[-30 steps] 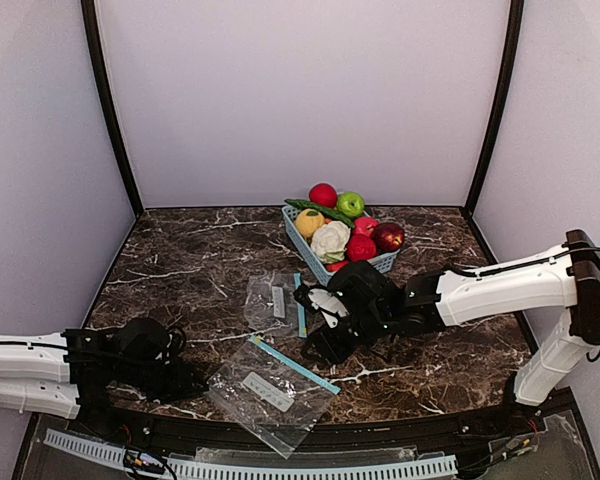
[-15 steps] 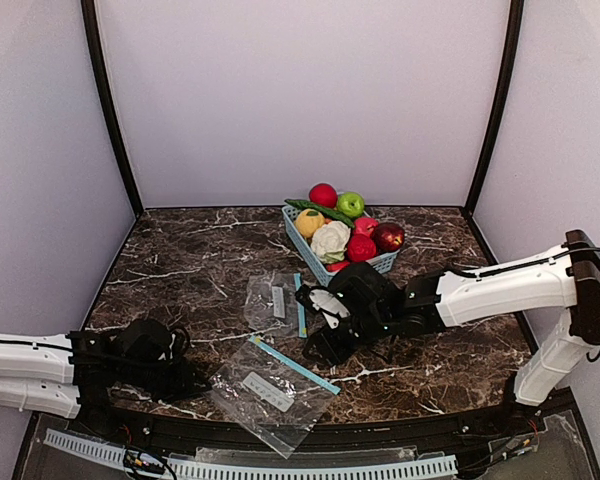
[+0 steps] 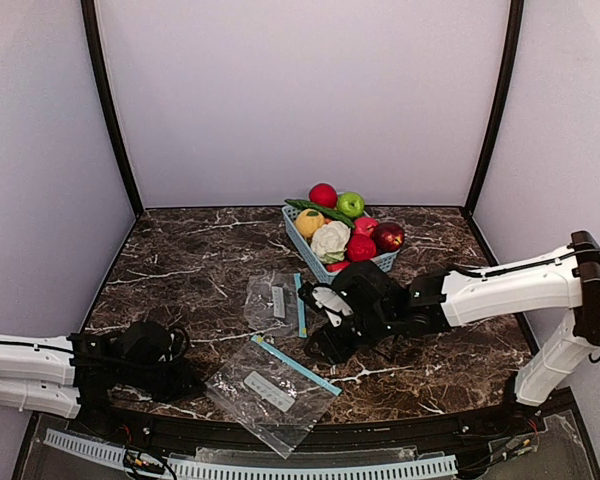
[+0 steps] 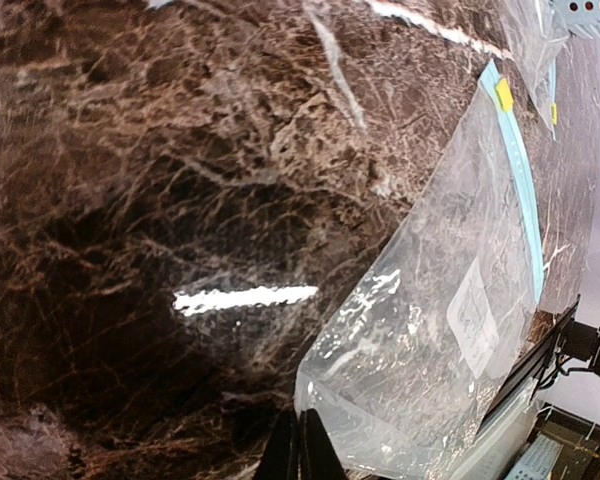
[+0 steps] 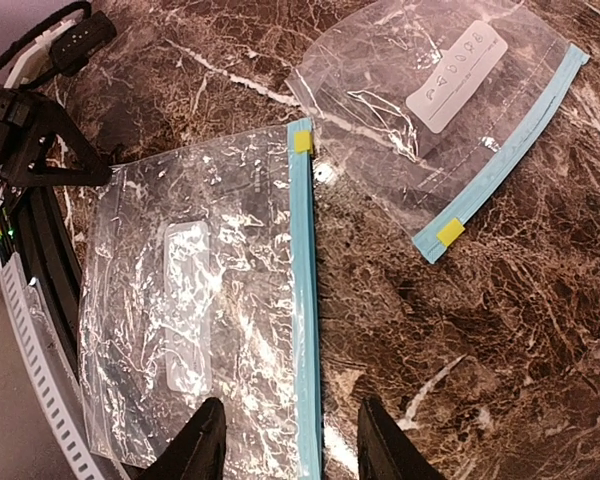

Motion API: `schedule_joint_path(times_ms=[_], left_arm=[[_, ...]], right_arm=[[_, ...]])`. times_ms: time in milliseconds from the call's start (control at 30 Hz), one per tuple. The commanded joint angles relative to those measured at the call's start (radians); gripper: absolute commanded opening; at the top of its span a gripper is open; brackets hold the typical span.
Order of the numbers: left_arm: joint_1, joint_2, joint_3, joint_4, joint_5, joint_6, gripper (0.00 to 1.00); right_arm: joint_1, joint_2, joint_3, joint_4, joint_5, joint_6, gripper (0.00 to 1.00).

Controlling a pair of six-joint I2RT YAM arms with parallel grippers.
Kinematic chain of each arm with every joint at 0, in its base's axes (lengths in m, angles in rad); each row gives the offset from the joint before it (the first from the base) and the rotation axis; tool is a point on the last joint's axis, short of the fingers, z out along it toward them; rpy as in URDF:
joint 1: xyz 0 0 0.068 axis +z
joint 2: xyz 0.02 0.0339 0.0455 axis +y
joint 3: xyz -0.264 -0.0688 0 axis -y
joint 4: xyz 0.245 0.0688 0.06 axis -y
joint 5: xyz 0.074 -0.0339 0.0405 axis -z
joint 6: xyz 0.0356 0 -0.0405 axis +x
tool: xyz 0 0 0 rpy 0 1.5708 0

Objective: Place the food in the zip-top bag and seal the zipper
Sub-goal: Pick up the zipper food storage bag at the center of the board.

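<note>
The food (image 3: pixel 345 225) is a pile of red and green apples, a yellow citrus and other toy produce in a light-blue basket (image 3: pixel 385 263) at the back. A clear zip-top bag (image 3: pixel 270 385) with a blue zipper strip (image 5: pixel 305 300) lies flat near the front edge. My right gripper (image 5: pixel 292 450) is open just above it, with one finger on each side of the strip. My left gripper (image 4: pixel 298 455) is shut, its tips at the bag's (image 4: pixel 450 310) near-left corner. I cannot tell whether they pinch it.
A second clear zip-top bag (image 3: pixel 277 298) lies flat just behind the first and shows in the right wrist view (image 5: pixel 430 100). A perforated rail (image 3: pixel 280 468) runs along the front edge. Dark posts stand at the back corners.
My left arm has barely moved, and the near bag lies about where it was. My right gripper has barely moved.
</note>
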Motion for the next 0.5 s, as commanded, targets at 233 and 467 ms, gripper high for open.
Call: schedule_joint_path(times_ms=[233, 467], left_arm=[[-0.006, -0.119, 0.173, -0.050, 0.030, 0.407, 0.01], [-0.005, -0.039, 0.364, -0.104, 0.139, 0.758, 0.01]], right_arm=[[-0.058, -0.139, -0.072, 0.053, -0.008, 0.043, 0.50], [-0.157, -0.240, -0.158, 0.142, -0.115, 0.091, 0.61]])
